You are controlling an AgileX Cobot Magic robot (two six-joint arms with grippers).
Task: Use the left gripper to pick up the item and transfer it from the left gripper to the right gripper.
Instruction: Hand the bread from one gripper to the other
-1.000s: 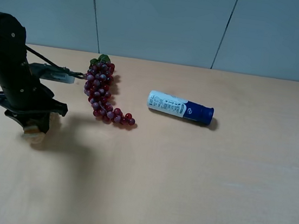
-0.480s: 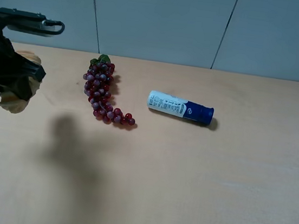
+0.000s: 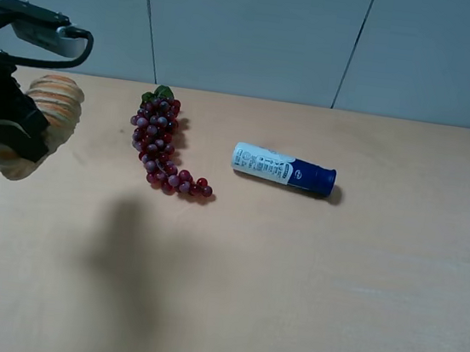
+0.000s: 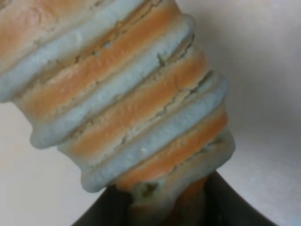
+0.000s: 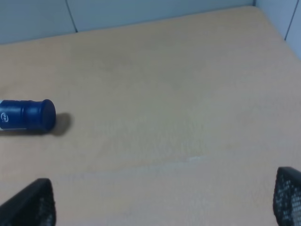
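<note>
My left pincer (image 3: 28, 127), at the far left, is clamped across the middle of the ridged toy bread loaf (image 3: 55, 101), holding it tilted and clear of the bench (image 3: 333, 283), where the purple grape bunch (image 3: 160, 145) and the white-and-blue tube (image 3: 283, 168) lie apart.

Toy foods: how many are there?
2: the bread, held up in the left gripper, and the grapes, lying on the table near the tube.
</note>
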